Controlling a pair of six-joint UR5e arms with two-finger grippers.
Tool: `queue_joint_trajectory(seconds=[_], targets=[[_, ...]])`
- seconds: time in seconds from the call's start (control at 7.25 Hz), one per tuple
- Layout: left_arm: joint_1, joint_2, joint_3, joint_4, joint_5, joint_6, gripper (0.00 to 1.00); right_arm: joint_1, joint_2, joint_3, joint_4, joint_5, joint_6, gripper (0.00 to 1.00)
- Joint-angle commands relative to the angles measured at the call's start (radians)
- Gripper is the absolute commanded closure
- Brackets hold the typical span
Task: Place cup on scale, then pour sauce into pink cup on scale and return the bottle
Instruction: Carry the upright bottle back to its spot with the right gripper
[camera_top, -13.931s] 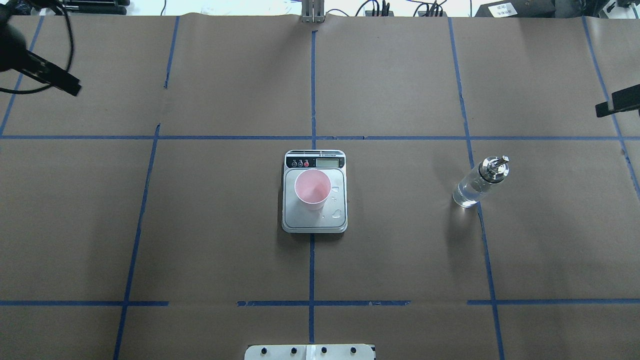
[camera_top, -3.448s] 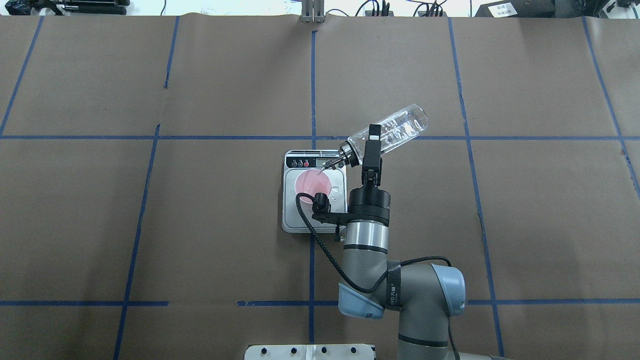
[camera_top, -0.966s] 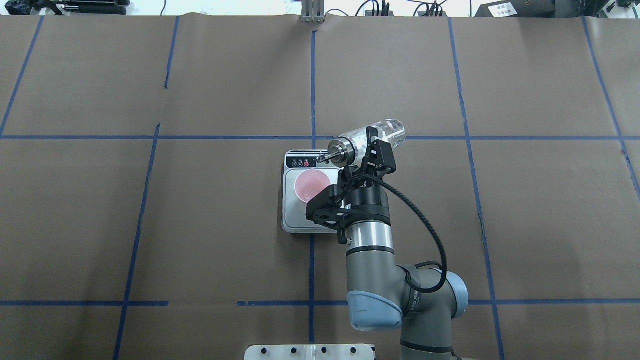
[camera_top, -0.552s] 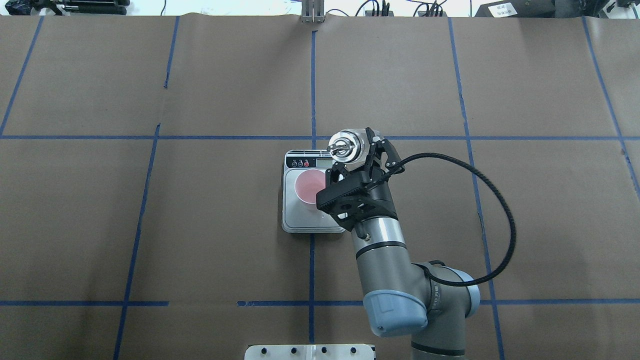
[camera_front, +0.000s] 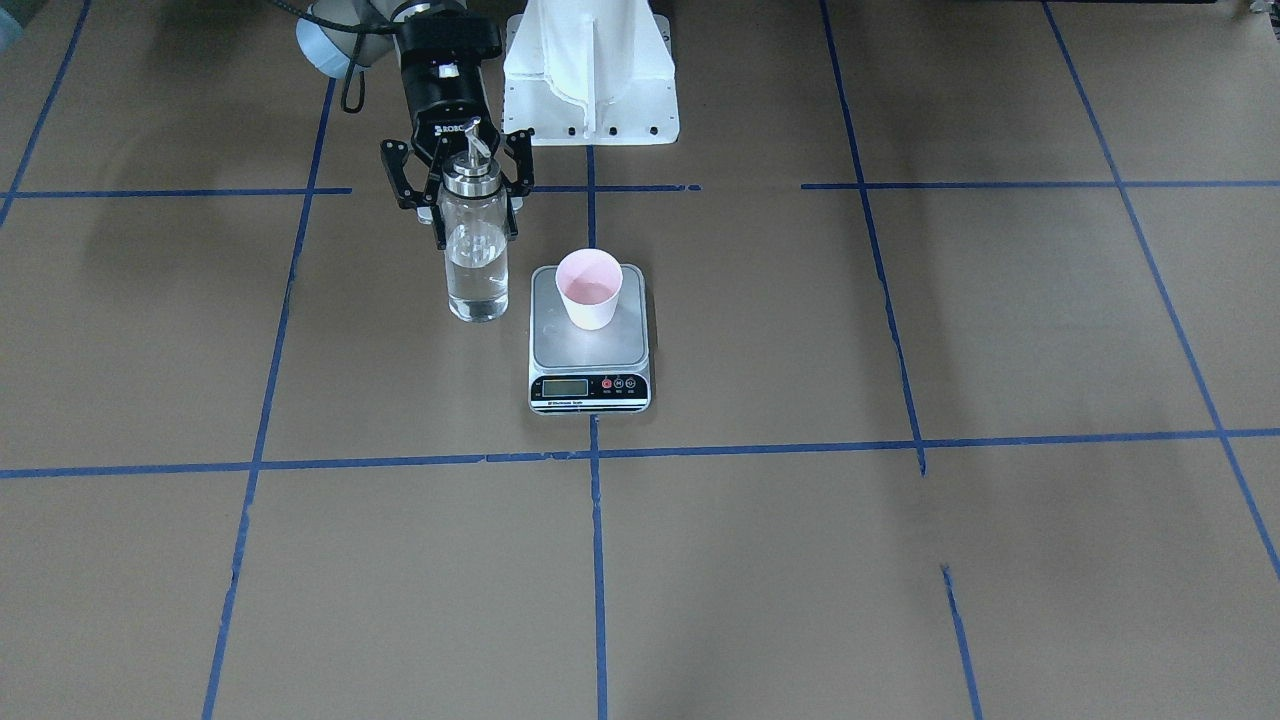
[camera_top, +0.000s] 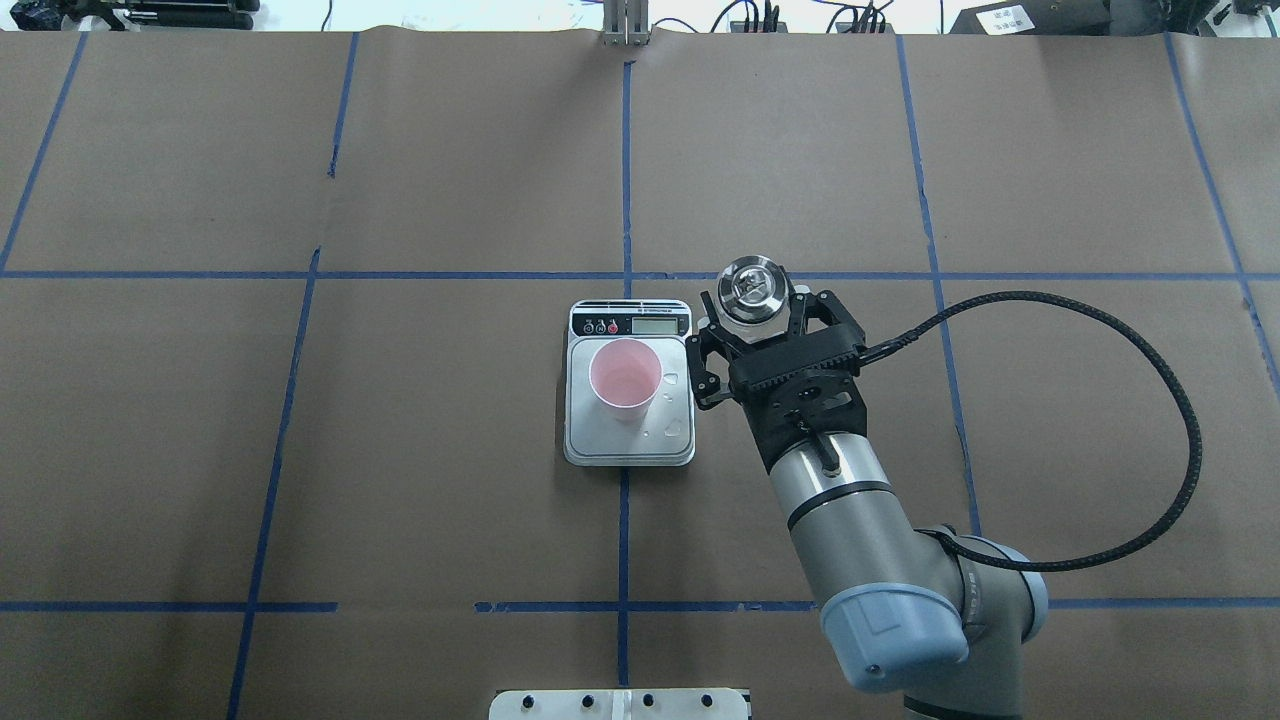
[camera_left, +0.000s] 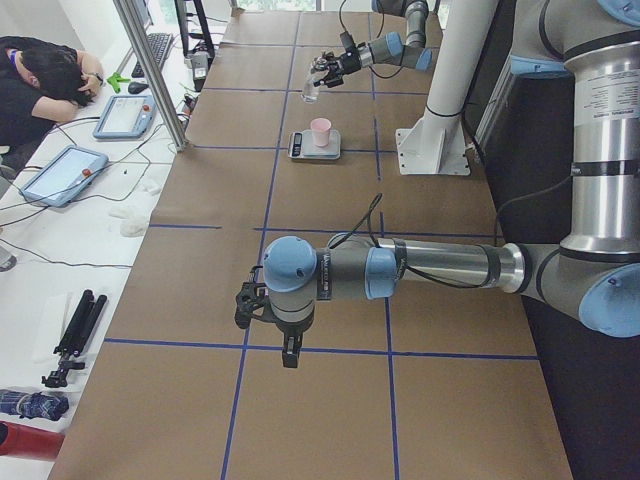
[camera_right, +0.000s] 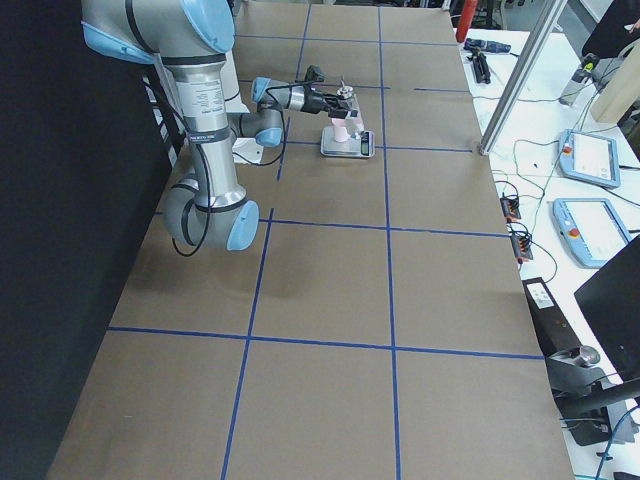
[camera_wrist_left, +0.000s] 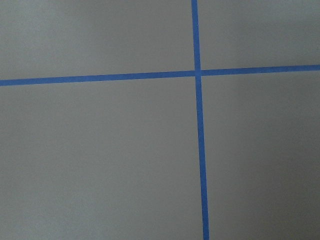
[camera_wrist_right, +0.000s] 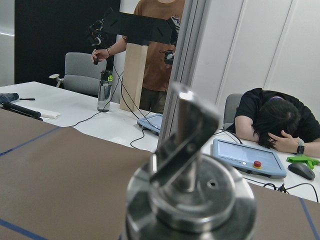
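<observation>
The pink cup (camera_front: 589, 290) stands upright on the steel platform of the scale (camera_front: 588, 355), with liquid in its bottom. My right gripper (camera_front: 477, 230) is shut on the clear glass bottle (camera_front: 477, 270), which is upright just beside the scale, with clear sauce in its lower half. From overhead the bottle's metal top (camera_top: 753, 288) sits between the fingers of the right gripper (camera_top: 762, 318), to the right of the cup (camera_top: 625, 376) and scale (camera_top: 630, 445). The right wrist view shows the spout (camera_wrist_right: 192, 150) close up. My left gripper (camera_left: 252, 305) shows only in the exterior left view; I cannot tell whether it is open or closed.
A few water drops (camera_top: 678, 428) lie on the scale's platform beside the cup. The table is brown paper with blue tape lines (camera_top: 625, 180). The robot's white base (camera_front: 590, 70) stands behind the scale. People and tablets are beyond the table's far edge (camera_wrist_right: 270, 125).
The bottle has swung from tilted with its spout toward the cup to upright. My right gripper has carried it to the right, off the scale's corner.
</observation>
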Motion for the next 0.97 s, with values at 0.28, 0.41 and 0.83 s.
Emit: queue_joint_trajectory(seconds=[0.28, 0.41, 0.83], targets=[[0.002, -0.004, -0.002, -0.002, 0.000, 0.001, 0.00, 0.052, -0.203, 0.006, 0.000, 0.126, 0.272, 1.00], [0.002, -0.004, -0.003, -0.002, 0.000, 0.002, 0.00, 0.095, -0.233, 0.006, 0.000, 0.180, 0.279, 1.00], [0.002, -0.006, -0.008, -0.002, 0.000, 0.004, 0.00, 0.133, -0.353, 0.006, -0.001, 0.266, 0.430, 1.00]])
